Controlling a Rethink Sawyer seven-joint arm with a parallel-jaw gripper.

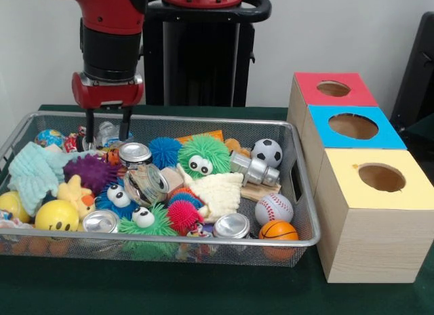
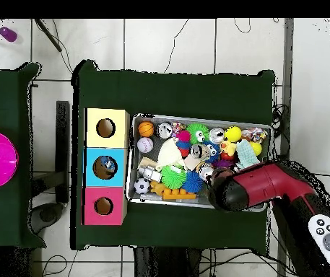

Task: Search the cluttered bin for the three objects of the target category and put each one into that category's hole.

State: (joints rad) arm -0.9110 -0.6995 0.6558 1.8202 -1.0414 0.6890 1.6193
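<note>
The silver wire-mesh bin (image 1: 169, 239) is full of toys; it also shows in the overhead view (image 2: 196, 117). My gripper (image 1: 108, 135) reaches down into its far left corner. Its fingers stand apart, one on each side of a small clear plastic bottle (image 1: 108, 131). A drink can lies on its side in the middle of the bin. The round hole (image 1: 353, 126) in the blue-topped box is to the right of the bin. In the overhead view this hole (image 2: 105, 166) has something pale inside. There the arm (image 2: 254, 187) hides the gripper.
A red-topped box (image 1: 333, 89) and a yellow-topped box (image 1: 381, 177) flank the blue one. In the bin are silver cans (image 1: 100, 221), a grey metal flask (image 1: 254, 169), fuzzy balls with eyes (image 1: 203, 157), sports balls (image 1: 274, 208) and a light blue cloth (image 1: 34, 172).
</note>
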